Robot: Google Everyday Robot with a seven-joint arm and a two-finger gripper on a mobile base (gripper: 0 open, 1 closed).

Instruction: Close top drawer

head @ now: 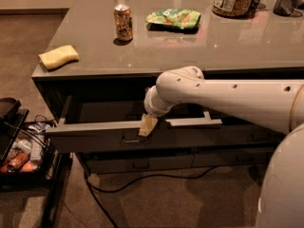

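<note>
Clearly the job is not done yet. A grey counter [228, 46] fills the upper half of the view, and a thick white arm [237, 99] reaches in from the right, below the counter's front edge. Under that edge the top drawer [95, 134] stands pulled well out, with its dark inside open to view, its thin side walls showing at both ends and its flat front hanging clear of the cabinet face. The lower drawers [137, 164] beneath it sit flush. On the counter a green bag [173, 18] lies near the back edge, a yellow sponge [58, 56] lies by the front left corner, and a can [123, 23] stands between the two. The gripper [148, 125] is down at the top edge of the drawer front near its middle, just above and right of the small bar handle [129, 138]. It seems to touch the front, and it holds nothing that I can see. Whether it is open or closed I cannot tell. By my reading, contact is about made and the whole push inward remains.
</note>
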